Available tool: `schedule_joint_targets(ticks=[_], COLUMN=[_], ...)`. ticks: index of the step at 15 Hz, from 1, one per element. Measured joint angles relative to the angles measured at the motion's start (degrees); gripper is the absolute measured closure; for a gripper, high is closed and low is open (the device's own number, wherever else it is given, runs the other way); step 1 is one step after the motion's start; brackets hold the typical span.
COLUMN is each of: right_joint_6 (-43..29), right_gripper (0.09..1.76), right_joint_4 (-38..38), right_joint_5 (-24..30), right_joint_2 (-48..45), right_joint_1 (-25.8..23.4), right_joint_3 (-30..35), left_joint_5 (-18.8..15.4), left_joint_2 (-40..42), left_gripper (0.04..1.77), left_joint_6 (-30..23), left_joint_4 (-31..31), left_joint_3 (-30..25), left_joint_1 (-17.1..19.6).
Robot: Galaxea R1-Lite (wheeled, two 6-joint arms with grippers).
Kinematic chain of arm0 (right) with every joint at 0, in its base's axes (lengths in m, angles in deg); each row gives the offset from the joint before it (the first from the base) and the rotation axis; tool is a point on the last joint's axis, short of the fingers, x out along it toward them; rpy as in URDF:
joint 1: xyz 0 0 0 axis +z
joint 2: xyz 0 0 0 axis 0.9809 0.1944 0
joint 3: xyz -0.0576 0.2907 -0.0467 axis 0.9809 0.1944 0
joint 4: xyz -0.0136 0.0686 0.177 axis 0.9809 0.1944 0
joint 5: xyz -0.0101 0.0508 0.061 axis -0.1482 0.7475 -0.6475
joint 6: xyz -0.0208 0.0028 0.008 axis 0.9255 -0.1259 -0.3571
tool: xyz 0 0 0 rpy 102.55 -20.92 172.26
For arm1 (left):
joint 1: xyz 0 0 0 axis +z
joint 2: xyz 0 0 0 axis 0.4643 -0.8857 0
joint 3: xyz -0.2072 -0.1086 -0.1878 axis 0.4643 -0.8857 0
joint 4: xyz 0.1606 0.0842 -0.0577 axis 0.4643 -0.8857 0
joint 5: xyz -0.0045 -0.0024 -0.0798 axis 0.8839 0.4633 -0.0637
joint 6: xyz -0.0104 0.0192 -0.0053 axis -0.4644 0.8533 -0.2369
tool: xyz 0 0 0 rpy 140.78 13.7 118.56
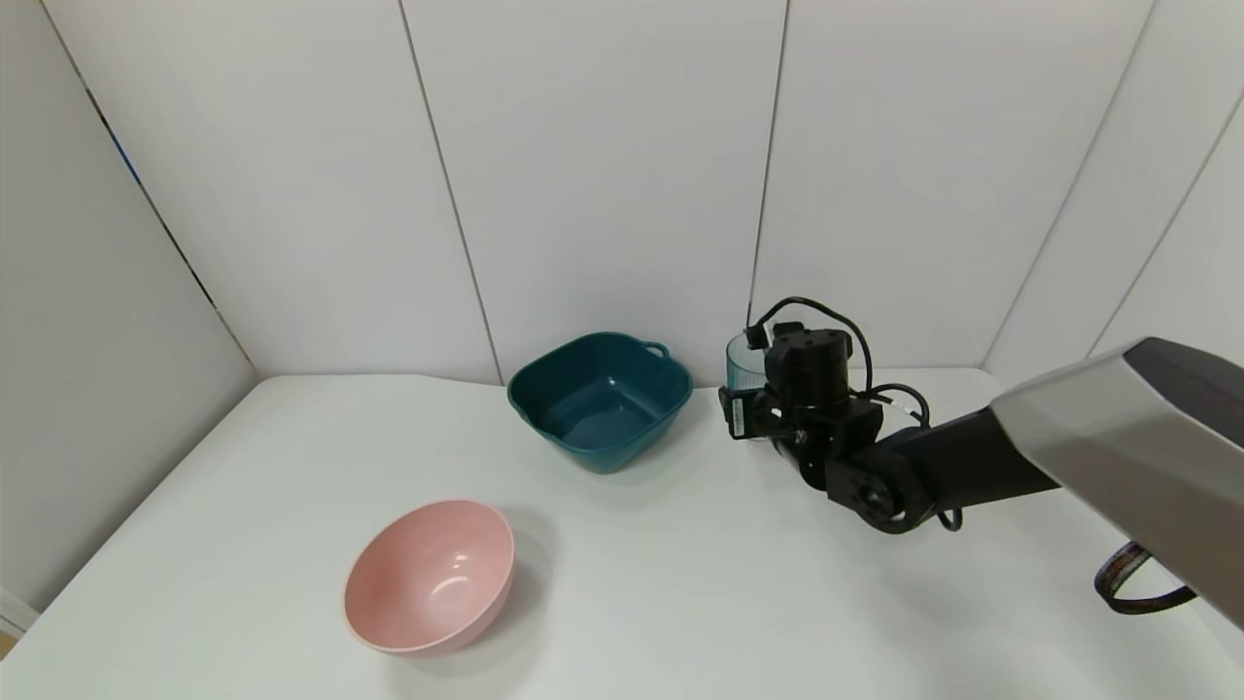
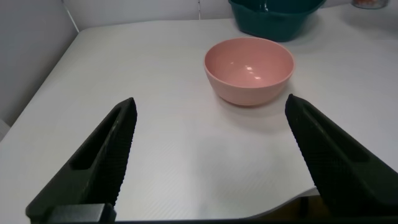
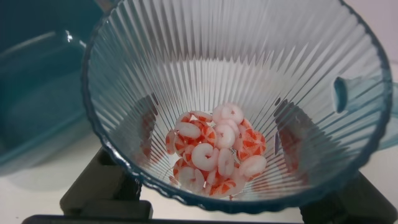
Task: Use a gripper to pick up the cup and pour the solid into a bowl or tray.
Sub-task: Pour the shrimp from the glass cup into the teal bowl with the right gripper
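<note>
The cup [image 1: 743,362], a ribbed light-blue transparent mug, is held upright above the back of the table, just right of the dark teal bowl [image 1: 598,399]. My right gripper [image 1: 756,401] is shut on the cup, one finger on each side. In the right wrist view the cup [image 3: 236,62] fills the picture, with the white and orange-pink solid [image 3: 217,152] heaped on its bottom and the teal bowl [image 3: 37,106] beside it. The black fingers [image 3: 102,183] show under and through the cup's wall. My left gripper [image 2: 210,109] is open and empty over the table's front edge.
A round pink bowl [image 1: 428,574] sits empty at the front left, also in the left wrist view [image 2: 249,62]. White wall panels close the table's back and left. The teal bowl is empty.
</note>
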Motion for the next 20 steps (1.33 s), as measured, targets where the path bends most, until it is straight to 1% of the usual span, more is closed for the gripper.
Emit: schedule_joint_targets(ticks=[5,9,11,12,14,15,18,20], right_joint_6=[8.79,11.35,12.06,13.91,20.27,23.00,30.63,35.24], right_gripper=[0.51,0.51,0.51,0.51,0.51,0.51,0.51,0.51], right_joint_4=[12.46,23.15,26.78,28.75,29.49,29.51,29.34,27.66], right_joint_5=[2.10,4.13,4.47,4.30,3.73,2.54,0.96,-1.40], right_joint_2=[-2.07,-1.68,-0.49,0.41,2.07,2.84,4.63,5.85], right_joint_1=[-0.59,-0.13,0.20,0.44,0.79,1.13,2.18,2.56], right_joint_3=[-12.81,-22.38,-27.06,-29.66,-32.48,-33.11,-34.07,-34.26], left_joint_5=[-0.33,-0.35,-0.33,-0.33,-0.33,-0.33,-0.30,-0.33], left_joint_2=[0.02,0.02,0.02,0.00,0.02,0.00,0.00,0.02], left_gripper=[0.09,0.09,0.09,0.09,0.09,0.09,0.09,0.09], left_joint_6=[0.00,0.00,0.00,0.00,0.00,0.00,0.00,-0.02], left_joint_4=[0.00,0.00,0.00,0.02,0.02,0.02,0.00,0.02], left_joint_3=[0.00,0.00,0.00,0.00,0.00,0.00,0.00,0.00], left_joint_1=[0.00,0.00,0.00,0.00,0.00,0.00,0.00,0.00])
